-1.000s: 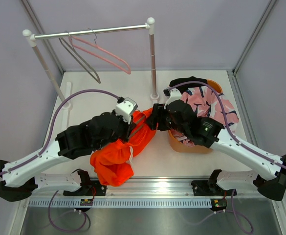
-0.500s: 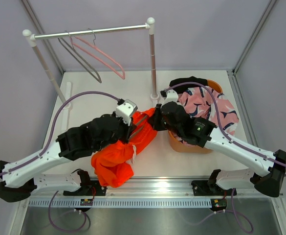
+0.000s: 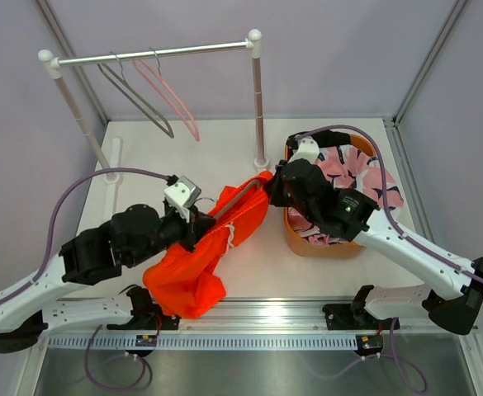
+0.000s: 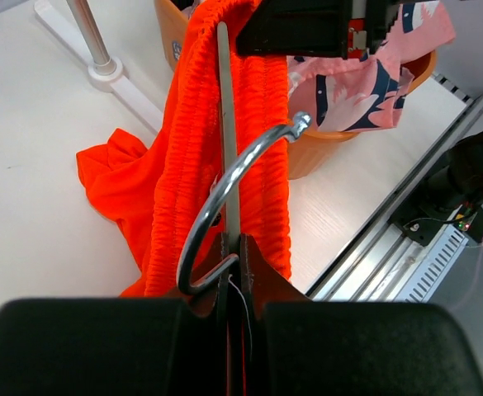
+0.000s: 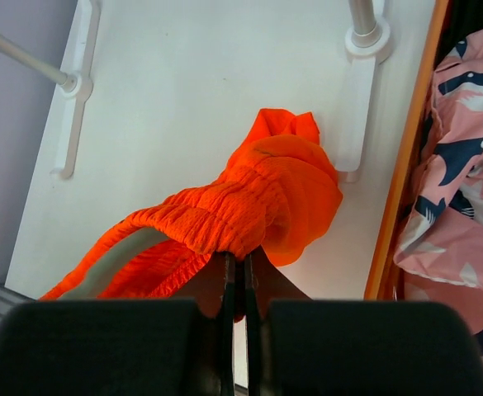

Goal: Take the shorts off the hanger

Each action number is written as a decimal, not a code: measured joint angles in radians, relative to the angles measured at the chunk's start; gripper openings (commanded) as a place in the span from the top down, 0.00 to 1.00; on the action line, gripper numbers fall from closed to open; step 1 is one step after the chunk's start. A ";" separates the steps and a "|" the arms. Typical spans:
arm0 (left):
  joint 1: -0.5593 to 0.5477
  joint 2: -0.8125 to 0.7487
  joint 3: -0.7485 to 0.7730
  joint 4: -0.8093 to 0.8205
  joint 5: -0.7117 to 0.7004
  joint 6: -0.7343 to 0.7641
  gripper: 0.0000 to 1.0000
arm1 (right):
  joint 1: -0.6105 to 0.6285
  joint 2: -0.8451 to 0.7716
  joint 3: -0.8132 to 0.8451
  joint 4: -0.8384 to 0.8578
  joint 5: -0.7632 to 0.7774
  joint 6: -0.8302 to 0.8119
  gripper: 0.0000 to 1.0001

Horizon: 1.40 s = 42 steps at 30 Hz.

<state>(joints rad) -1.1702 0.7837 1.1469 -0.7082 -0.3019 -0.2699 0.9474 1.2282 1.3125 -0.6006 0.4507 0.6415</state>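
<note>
The orange shorts (image 3: 200,264) hang on a grey hanger (image 3: 239,196), stretched between my two grippers above the table. My left gripper (image 3: 198,221) is shut on the hanger at the foot of its metal hook (image 4: 224,190), as the left wrist view shows (image 4: 234,247). My right gripper (image 3: 267,188) is shut on the bunched waistband of the orange shorts (image 5: 258,198) at the hanger's far end. The hanger's grey arm (image 5: 113,256) shows inside the waistband. Pink printed shorts (image 3: 357,177) and black shorts (image 3: 328,138) lie in the basket.
An orange basket (image 3: 303,243) stands at the right, beside my right arm. A clothes rack stands at the back with its rail (image 3: 154,54), right post (image 3: 259,107) and left foot (image 3: 109,161). A grey hanger (image 3: 138,103) and a pink one (image 3: 175,103) hang bare on it.
My right gripper has shut on the orange waistband. My left arm has drawn back to the left with the hanger, stretching the shorts. The bare hangers on the rail have swung.
</note>
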 measured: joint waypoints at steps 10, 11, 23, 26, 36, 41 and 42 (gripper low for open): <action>0.000 -0.084 -0.039 0.026 0.007 0.010 1.00 | -0.032 0.001 -0.006 0.014 -0.077 -0.008 1.00; 0.000 -0.089 -0.045 0.037 0.003 0.011 1.00 | -0.022 0.002 -0.008 0.014 -0.079 -0.008 1.00; -0.015 -0.027 -0.114 0.293 -0.149 0.074 1.00 | 0.414 0.216 0.134 -0.069 0.191 -0.034 1.00; -0.017 0.036 -0.092 0.321 -0.192 0.094 1.00 | 0.490 0.283 0.229 -0.137 0.291 -0.053 1.00; -0.022 0.096 -0.032 0.458 -0.247 0.124 1.00 | 0.531 0.247 0.284 -0.206 0.460 -0.066 1.00; -0.022 0.116 0.037 0.455 -0.240 0.113 1.00 | 0.537 0.146 0.255 -0.237 0.525 -0.023 1.00; -0.022 0.108 0.037 0.455 -0.233 0.106 1.00 | 0.529 0.116 0.240 -0.241 0.525 -0.013 1.00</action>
<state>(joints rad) -1.1919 0.8917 1.1843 -0.2531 -0.5350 -0.1635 1.4761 1.3441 1.5528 -0.8413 0.9756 0.6281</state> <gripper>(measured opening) 0.035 0.033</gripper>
